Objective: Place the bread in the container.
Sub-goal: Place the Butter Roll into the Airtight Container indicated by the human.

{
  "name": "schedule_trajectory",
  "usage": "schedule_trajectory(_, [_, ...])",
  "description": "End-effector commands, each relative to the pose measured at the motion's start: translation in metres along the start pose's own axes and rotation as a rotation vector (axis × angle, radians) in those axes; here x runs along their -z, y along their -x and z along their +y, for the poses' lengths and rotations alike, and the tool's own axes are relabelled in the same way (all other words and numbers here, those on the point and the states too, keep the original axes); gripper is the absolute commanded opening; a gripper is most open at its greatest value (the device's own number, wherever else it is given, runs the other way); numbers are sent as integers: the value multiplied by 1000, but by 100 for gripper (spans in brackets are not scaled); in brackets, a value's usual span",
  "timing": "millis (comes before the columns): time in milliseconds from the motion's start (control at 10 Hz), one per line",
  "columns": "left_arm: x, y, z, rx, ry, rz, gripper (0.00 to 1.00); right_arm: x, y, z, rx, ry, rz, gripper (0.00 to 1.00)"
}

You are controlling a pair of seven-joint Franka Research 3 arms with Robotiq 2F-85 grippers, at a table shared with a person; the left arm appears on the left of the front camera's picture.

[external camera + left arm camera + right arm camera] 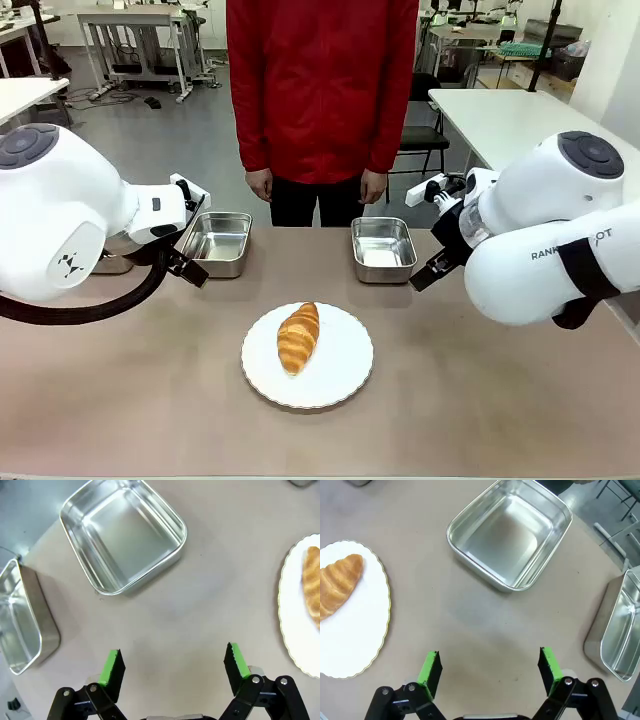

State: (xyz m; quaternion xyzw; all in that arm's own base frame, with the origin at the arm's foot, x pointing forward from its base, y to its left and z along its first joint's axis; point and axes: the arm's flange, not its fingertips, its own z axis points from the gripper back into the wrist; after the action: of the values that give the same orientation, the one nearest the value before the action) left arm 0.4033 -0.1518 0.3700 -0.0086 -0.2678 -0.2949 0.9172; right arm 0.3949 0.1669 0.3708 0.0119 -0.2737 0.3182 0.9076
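The bread, a golden-brown ridged roll, lies on a round white plate at the table's middle. One steel container stands empty at the far left of centre, another container at the far right of centre. My left gripper hovers beside the left pan, open with nothing between its fingers. My right gripper hovers beside the right pan, also open and empty. Each wrist view catches the bread at its picture's edge.
A person in a red top stands at the far edge, hands hanging down. A second pan sits outside the left container, and another pan outside the right one. Bare table lies between the plate and the pans.
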Motion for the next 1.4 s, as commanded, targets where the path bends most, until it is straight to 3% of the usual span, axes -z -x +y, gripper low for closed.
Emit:
schedule_trajectory(0, [0,0,0,0,0,0,100,0,0,0,0,0,0,100])
schedule_trajectory(900, [0,0,-1,3,0,0,100,0,0,0,-1,0,0,100])
schedule_trajectory(1100, [-42,-35,35,-43,57,-47,100,-30,-50,-45,-7,-63,-81,100])
schedule_trajectory(1300, [-74,-61,77,-34,107,-24,100,-67,-66,-98,38,-129,-142,100])
